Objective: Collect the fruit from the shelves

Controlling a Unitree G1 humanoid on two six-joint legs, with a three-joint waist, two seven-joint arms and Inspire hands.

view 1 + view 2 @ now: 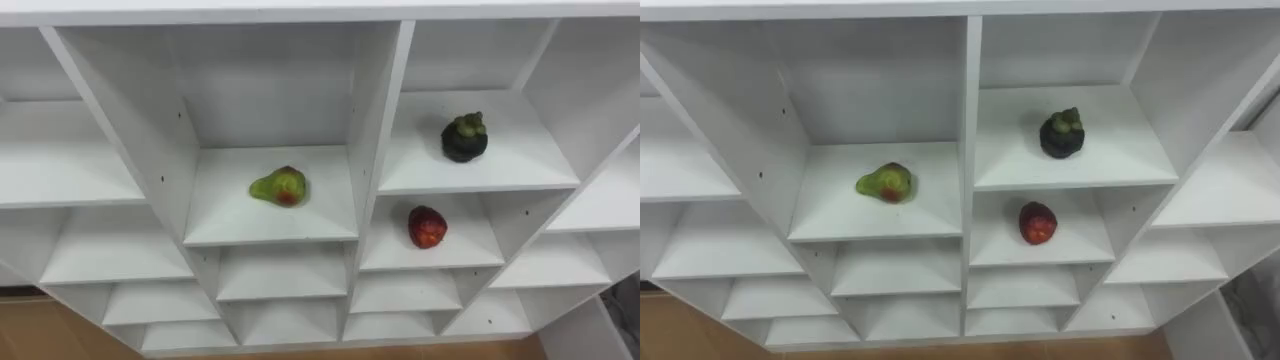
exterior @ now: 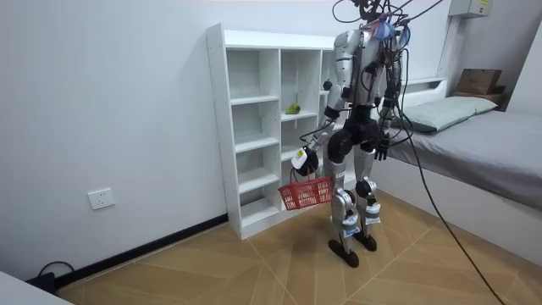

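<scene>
Fingers of the left hand [image 2: 301,159] appear clenched round the handle of a red basket [image 2: 306,194], which hangs at knee height as the robot stands close before the white closet [image 2: 222,102]. The right hand [image 2: 380,152] hangs by the hip, too small in the room view to say whether it is closed or relaxed.

Three fruits wait in the closet's open compartments, none yet collected, so the job looks to be at its start. A green fruit with a red blush [image 1: 279,187] lies on its side in the middle column. A dark, round fruit with a greenish cap [image 1: 464,138] sits upright in the compartment to its right. A glossy red fruit [image 1: 427,227] rests in the compartment directly below that one.

The next move probably falls to the free right hand: reach into one compartment, close round a fruit and carry it clear of the shelf edge to the basket. The two fruits on the right lie nearer that arm.
</scene>
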